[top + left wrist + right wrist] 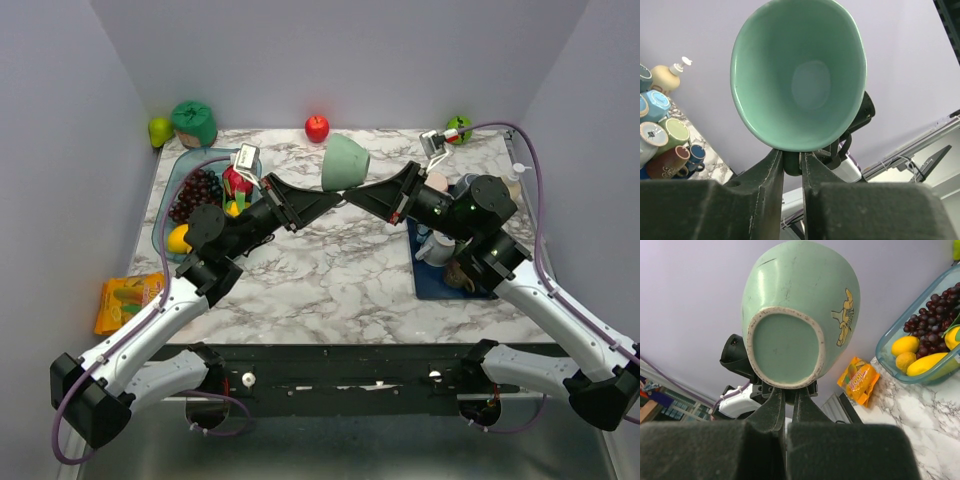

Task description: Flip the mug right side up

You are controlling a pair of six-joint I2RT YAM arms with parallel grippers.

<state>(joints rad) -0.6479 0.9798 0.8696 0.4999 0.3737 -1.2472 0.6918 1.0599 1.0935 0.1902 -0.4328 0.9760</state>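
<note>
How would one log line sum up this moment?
mug: held mid-air, tilted | left gripper: closed on mug, mouth side | right gripper: shut on mug, base side

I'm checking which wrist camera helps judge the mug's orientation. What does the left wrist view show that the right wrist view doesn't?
Only the left wrist: the green mug's hollow inside, a cluster of other mugs and a pump bottle at the left edge. Only the right wrist: the mug's base, its banana decal, a fruit tray with grapes, and a snack bag. Both: the mug aloft against the wall, that camera's own claw closed on it from below, left claw and right claw, with the other arm's claw behind.
</note>
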